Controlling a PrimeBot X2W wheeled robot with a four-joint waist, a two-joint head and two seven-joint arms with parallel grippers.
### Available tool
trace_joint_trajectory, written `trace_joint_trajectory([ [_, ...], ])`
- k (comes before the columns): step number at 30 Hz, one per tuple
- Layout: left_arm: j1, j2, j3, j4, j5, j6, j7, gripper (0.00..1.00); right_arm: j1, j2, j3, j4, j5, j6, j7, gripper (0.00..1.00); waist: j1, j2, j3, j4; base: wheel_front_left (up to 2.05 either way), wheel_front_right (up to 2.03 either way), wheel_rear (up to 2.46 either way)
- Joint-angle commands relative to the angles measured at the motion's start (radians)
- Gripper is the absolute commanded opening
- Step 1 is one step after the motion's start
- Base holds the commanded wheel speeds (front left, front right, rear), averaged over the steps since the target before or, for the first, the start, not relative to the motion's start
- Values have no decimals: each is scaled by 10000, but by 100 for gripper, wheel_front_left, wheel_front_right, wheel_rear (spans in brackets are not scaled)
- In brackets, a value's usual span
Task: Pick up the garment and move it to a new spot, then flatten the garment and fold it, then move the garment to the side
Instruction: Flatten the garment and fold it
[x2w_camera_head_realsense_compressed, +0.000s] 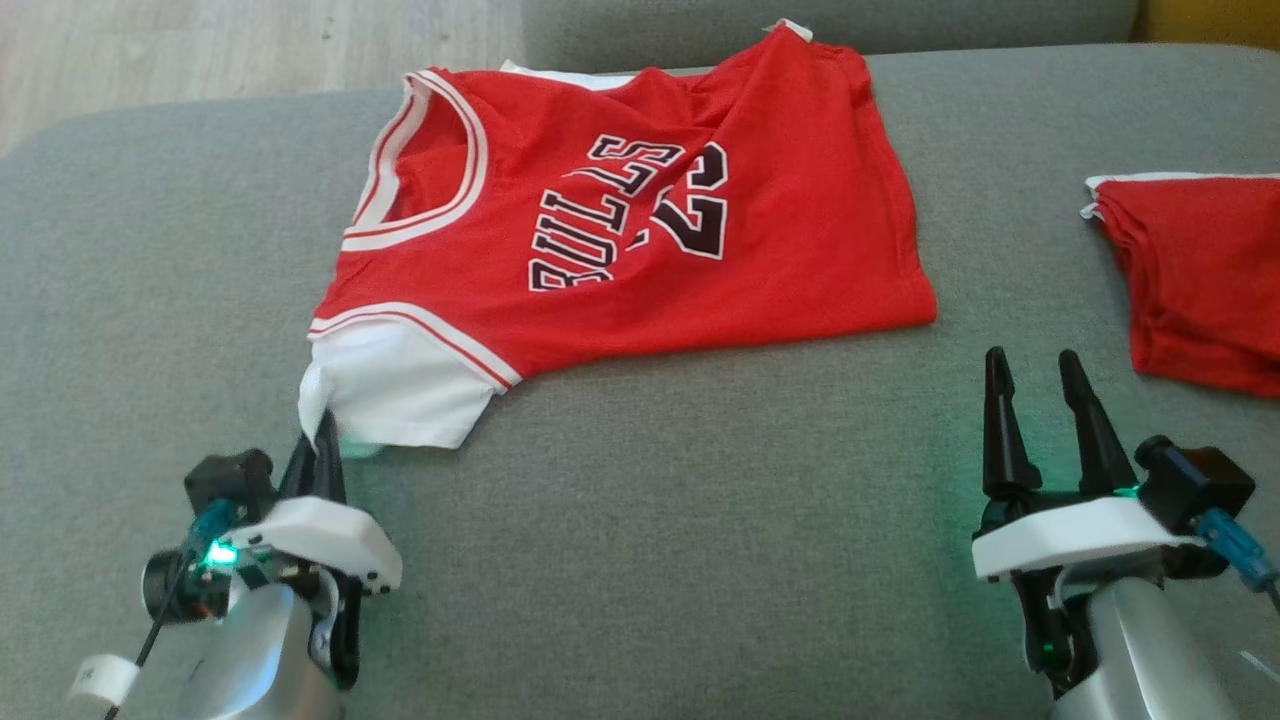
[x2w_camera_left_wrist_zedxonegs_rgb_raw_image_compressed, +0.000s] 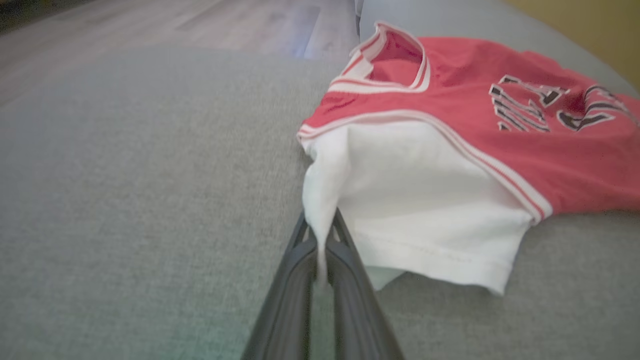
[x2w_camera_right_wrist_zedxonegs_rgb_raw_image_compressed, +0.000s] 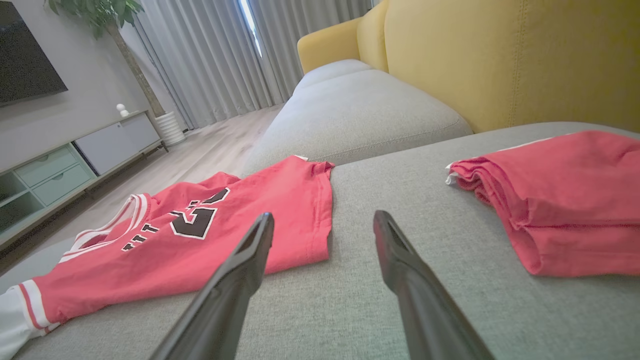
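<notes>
Lower left: my left gripper (x2w_camera_head_realsense_compressed: 322, 428) points up-frame, jaws pinching the white sleeve (x2w_camera_head_realsense_compressed: 400, 385) of the jersey (x2w_camera_head_realsense_compressed: 640, 240), which lies upper centre on the grey cushion (x2w_camera_head_realsense_compressed: 700, 520). Lower right: my right gripper (x2w_camera_head_realsense_compressed: 1035, 370) stands upright, jaws spread.

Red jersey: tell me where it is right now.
In the head view the red jersey lies spread on the grey cushion, centre-left, its white sleeve pinched in the left gripper; a second red garment lies apart to its right.
</notes>
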Motion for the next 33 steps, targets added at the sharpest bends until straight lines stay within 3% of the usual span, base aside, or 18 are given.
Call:
trace_joint_trajectory([
  [1, -292, 194, 360, -408, -57, 23, -259, 0, -330, -20, 240, -208, -23, -7, -107, 100, -1, 0, -48, 66, 0, 0, 0],
  [10, 178, -120, 369, -2610, 16, 8, -977, 0, -1006, -20, -165, 1196, -352, -7, 424, 100, -1, 0, -213, 630, 0, 0, 0],
  [15, 617, -249, 353, -3817, 140, 28, -999, 0, -1986, -20, -514, 2488, 202, -7, 1055, 100, -1, 0, -114, 965, 0, 0, 0],
  [21, 789, -358, 35, -4201, 227, -64, -1002, 0, -3387, -20, -729, 4585, 458, -7, 1808, 100, -1, 0, 82, 1324, 0, 0, 0],
  [31, 671, -459, -324, -4258, 231, -104, -1003, 0, -4889, -20, -1001, 7365, -1144, -7, 2192, 100, -1, 0, 216, 1664, 0, 0, 0],
  [32, 664, -464, -336, -4242, 227, -100, -1003, 0, -4980, -20, -958, 7570, -1185, -7, 2223, 63, -1, 0, 206, 1676, 0, 0, 0],
  [33, 658, -467, -343, -4222, 225, -94, -1003, 0, -5063, -20, -882, 7740, -1166, -7, 2219, 16, -1, 0, 192, 1684, 0, 0, 0],
])
